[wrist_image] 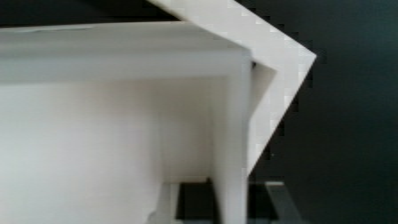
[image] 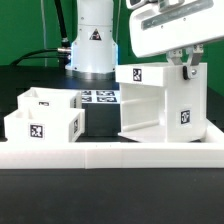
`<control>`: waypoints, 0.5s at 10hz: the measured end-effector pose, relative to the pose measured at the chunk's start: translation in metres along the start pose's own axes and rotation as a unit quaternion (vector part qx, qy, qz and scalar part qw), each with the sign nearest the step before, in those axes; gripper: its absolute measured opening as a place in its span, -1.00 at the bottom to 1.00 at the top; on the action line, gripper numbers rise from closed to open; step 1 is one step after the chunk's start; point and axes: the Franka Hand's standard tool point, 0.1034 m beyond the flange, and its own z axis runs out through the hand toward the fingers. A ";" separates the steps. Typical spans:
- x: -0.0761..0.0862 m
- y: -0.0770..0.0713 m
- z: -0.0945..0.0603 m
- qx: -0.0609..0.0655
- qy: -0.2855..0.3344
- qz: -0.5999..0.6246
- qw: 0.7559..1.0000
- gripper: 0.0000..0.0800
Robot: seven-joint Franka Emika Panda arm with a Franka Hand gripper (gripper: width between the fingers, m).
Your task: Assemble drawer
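The white drawer casing (image: pixel 150 105) stands upright on the exterior view's right, with tags on its top and side. My gripper (image: pixel 185 70) comes down onto the top of its right wall. In the wrist view the gripper (wrist_image: pixel 235 205) has one finger on each side of that thin white wall (wrist_image: pixel 237 120), and the jaws look pressed against it. Two small white trays (image: pixel 40 100) (image: pixel 45 125), each with a tag, sit on the exterior view's left, one behind the other. Their knobs do not show.
A long white L-shaped rail (image: pixel 110 155) runs across the front of the table, below the trays and casing. The marker board (image: pixel 98 97) lies flat behind, between trays and casing. The robot base (image: pixel 92 50) stands at the back.
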 end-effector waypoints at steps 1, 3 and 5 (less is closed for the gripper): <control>0.001 -0.002 0.000 0.004 -0.004 0.049 0.999 -0.89; 0.002 -0.007 0.002 0.006 -0.011 0.108 0.994 -0.89; 0.005 -0.013 0.006 0.011 -0.016 0.178 0.984 -0.89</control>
